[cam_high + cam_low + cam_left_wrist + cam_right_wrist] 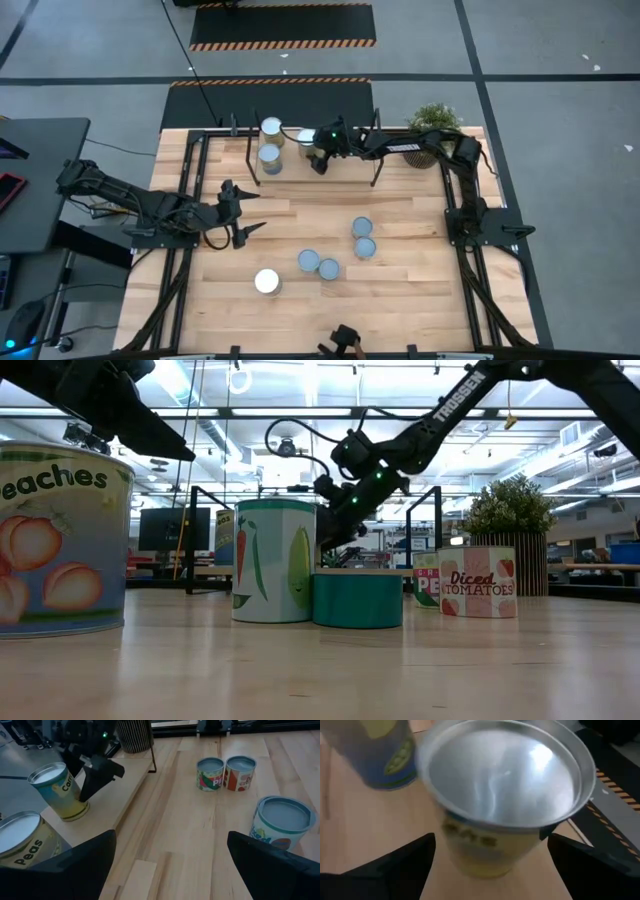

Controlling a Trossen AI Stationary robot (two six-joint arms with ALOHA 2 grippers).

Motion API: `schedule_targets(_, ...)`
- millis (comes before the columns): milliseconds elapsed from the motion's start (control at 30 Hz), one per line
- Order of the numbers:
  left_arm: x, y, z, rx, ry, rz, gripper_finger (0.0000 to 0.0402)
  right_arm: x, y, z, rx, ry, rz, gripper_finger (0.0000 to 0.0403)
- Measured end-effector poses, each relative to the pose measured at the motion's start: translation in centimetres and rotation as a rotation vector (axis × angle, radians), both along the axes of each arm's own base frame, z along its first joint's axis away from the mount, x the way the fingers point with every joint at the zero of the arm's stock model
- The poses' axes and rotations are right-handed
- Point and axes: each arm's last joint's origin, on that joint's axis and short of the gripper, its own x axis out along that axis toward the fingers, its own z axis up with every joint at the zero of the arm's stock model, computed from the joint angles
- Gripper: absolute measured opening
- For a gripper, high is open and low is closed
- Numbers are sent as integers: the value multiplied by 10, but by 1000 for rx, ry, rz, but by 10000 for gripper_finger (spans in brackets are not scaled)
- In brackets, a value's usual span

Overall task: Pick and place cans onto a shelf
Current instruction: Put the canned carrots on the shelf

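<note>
"Peaches" can [60, 540] — "Diced Tomatoes" can [478, 582]

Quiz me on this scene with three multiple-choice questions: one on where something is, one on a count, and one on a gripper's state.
1. Where is the right gripper?
A. Over the shelf, at a yellow can
B. Over the table's front edge
C. At the potted plant

2. How many cans stand on the tabletop, off the shelf?
A. Two
B. Five
C. Eight

3. What is the left gripper's state?
A. Shut on a can
B. Open, holding nothing
C. Shut, empty

Answers:
1. A: the right gripper flanks the yellow can on the shelf.
2. B: five cans sit on the tabletop; three more are on the shelf.
3. B: the left gripper has spread fingers with nothing between them.
</note>
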Motion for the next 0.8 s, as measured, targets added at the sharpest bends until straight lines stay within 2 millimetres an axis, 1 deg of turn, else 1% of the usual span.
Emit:
schedule_targets(67, 0, 0, 0, 0, 0, 0, 387, -1, 4, 3, -9, 21, -5, 394)
schedule_targets(200, 0, 0, 0, 0, 0, 0, 387, -2, 11, 2, -85, 114, -65, 393)
schedule_targets(500, 0, 0, 0, -1, -1, 0, 387, -3, 14, 2, -180, 187, -183, 393)
schedule_targets(600, 0, 0, 0, 0, -1, 0, 387, -3, 13, 2, -182, 189, -186, 393)
schedule_targets(667, 0, 0, 0, 0, -1, 0, 387, -2, 14, 2, -177, 181, -155, 393)
schedule_targets(800, 0, 0, 0, -1, -2, 1, 387, -1, 20, 1, -163, 198, -128, 393)
